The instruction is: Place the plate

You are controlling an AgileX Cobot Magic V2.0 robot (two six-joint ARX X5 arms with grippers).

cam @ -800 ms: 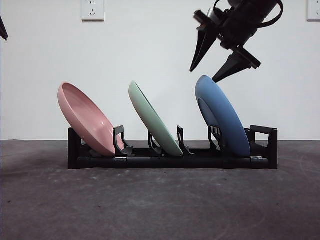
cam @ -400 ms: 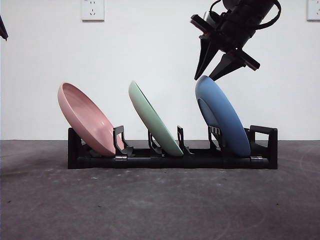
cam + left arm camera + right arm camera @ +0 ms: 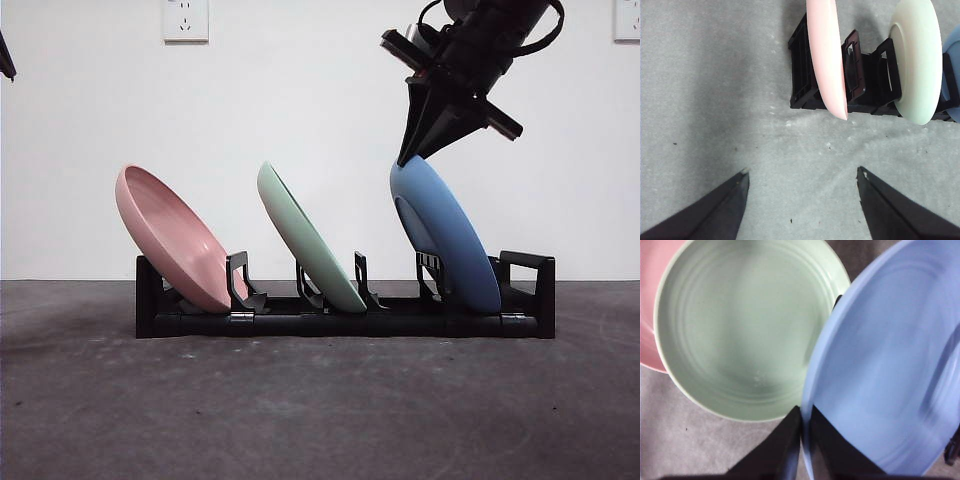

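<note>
Closed now, right gripper point(image 3: 418, 152) pinches blue plate point(image 3: 445, 235) rim.

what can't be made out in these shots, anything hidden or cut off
- Right gripper: the right wrist view shows its jaws closed on the blue plate rim; the bottom edge cuts off their bases.
- Blue plate: cut off by the left wrist view's side edge.
- Rack slots: pink plate and green plate hide their own seats in the front view.
- Left gripper: open, over bare table; only a black tip shows in the front view.
</note>
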